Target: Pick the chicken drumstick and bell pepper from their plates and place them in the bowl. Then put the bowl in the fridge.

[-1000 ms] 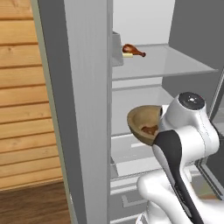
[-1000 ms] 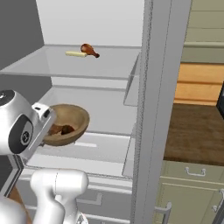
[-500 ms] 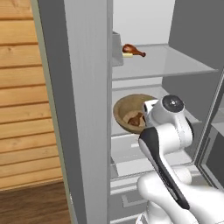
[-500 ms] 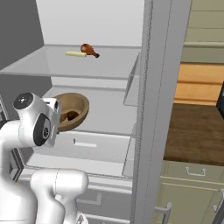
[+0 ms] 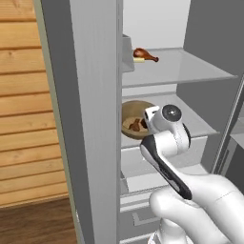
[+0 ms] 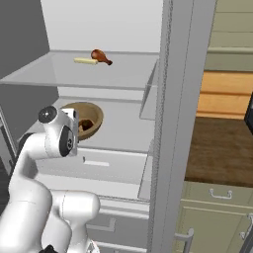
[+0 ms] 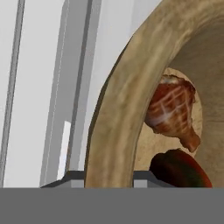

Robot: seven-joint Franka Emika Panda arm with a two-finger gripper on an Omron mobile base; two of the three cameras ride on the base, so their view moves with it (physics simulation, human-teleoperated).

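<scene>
Inside the fridge [image 6: 168, 123], the bowl [image 5: 133, 116] holding chicken drumstick [image 7: 173, 111] and bell pepper [image 7: 179, 169] is held over a shelf [image 6: 123, 131], fingers pinching its rim, setting down and release remaining.

Tan wooden bowl [image 5: 129, 112] is held over the fridge's [image 5: 95, 71] middle shelf, toward its left edge. Orange-brown chicken drumstick [image 7: 173, 111] and dark red bell pepper [image 7: 179, 168] are lying inside it, side by side. Fridge is standing open, white inside.
</scene>
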